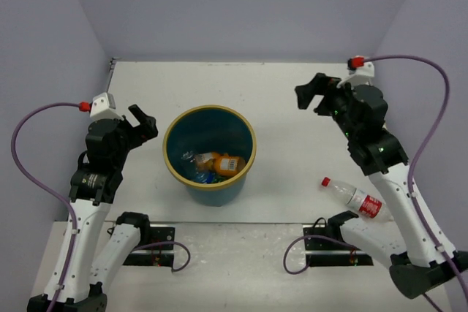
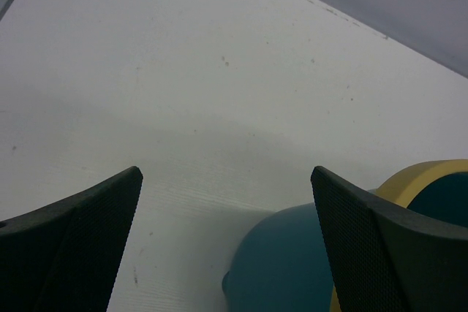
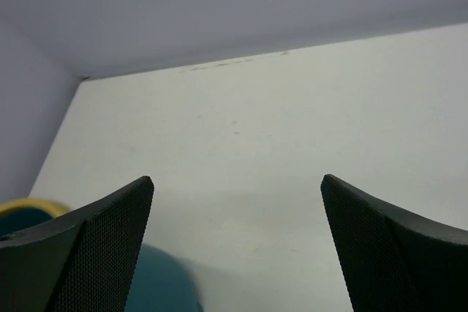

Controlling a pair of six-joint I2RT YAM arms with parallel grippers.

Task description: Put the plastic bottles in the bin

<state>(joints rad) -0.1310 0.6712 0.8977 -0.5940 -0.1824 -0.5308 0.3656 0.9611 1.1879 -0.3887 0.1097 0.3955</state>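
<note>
The bin (image 1: 216, 193), teal with a tan-yellow rim, stands mid-table. Inside it lie several plastic bottles, an orange-labelled one (image 1: 228, 163) uppermost. On the table at the right lies one more clear bottle (image 1: 356, 198) with a red label and red cap. My right gripper (image 1: 308, 99) hovers open and empty to the right of the bin, well behind that bottle. My left gripper (image 1: 146, 122) hangs open and empty just left of the bin. The left wrist view has the bin's wall (image 2: 292, 261) between the open fingers (image 2: 73, 253). The right wrist view shows the bin (image 3: 157, 283) at lower left.
Grey walls close the table in at the back and on both sides. Cables loop above both arms. The arm bases and their mounting plates (image 1: 146, 246) sit at the near edge.
</note>
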